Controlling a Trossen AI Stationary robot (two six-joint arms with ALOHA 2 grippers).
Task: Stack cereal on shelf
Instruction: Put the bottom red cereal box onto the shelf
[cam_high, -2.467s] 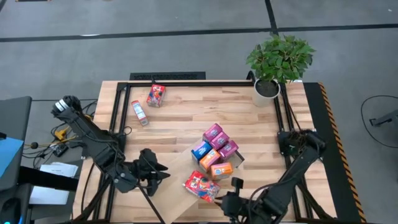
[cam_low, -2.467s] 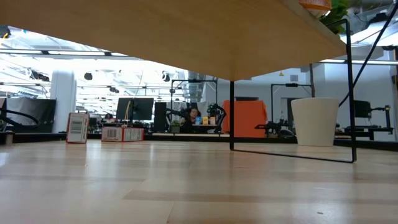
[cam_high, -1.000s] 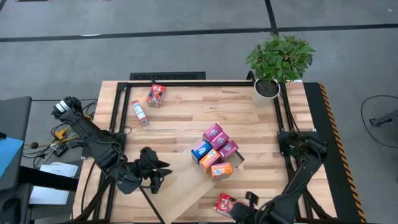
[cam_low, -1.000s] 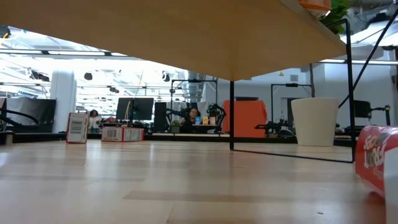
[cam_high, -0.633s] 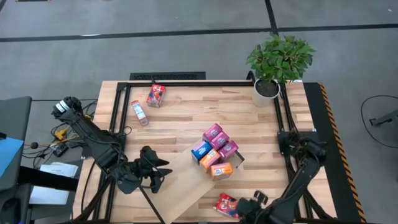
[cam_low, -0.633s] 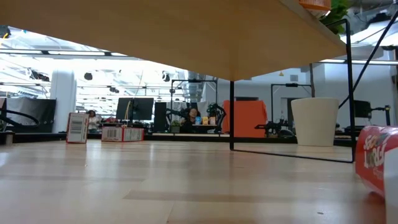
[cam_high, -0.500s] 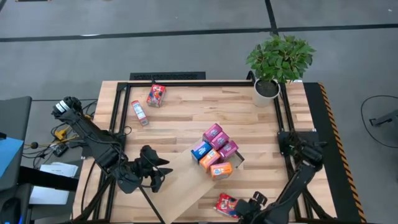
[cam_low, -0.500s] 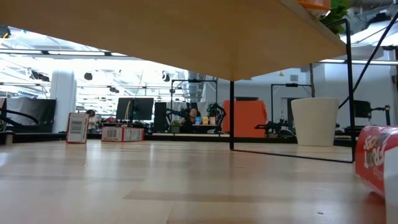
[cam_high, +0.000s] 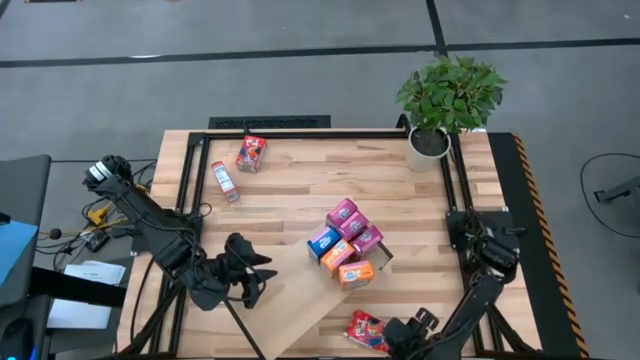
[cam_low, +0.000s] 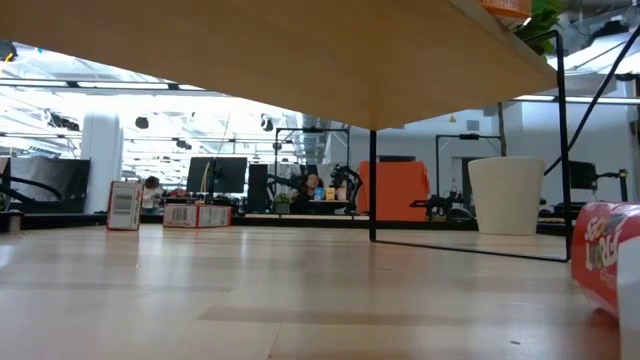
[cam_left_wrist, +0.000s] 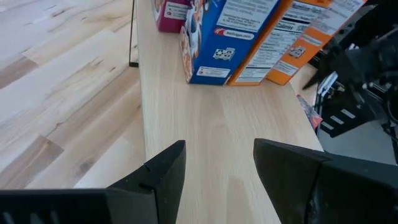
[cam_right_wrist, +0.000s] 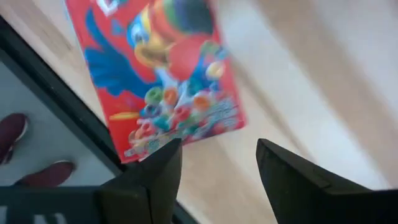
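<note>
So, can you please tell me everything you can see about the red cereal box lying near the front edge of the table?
The small red cardboard cereal box lies flat, printed front up, showing a cartoon toucan and coloured cereal rings. It rests on the planked wooden tabletop near its front edge, beside the pale wood shelf board. The right hand is just next to it, fingers open, not gripping it. In the low view its red side shows at the right.
</note>
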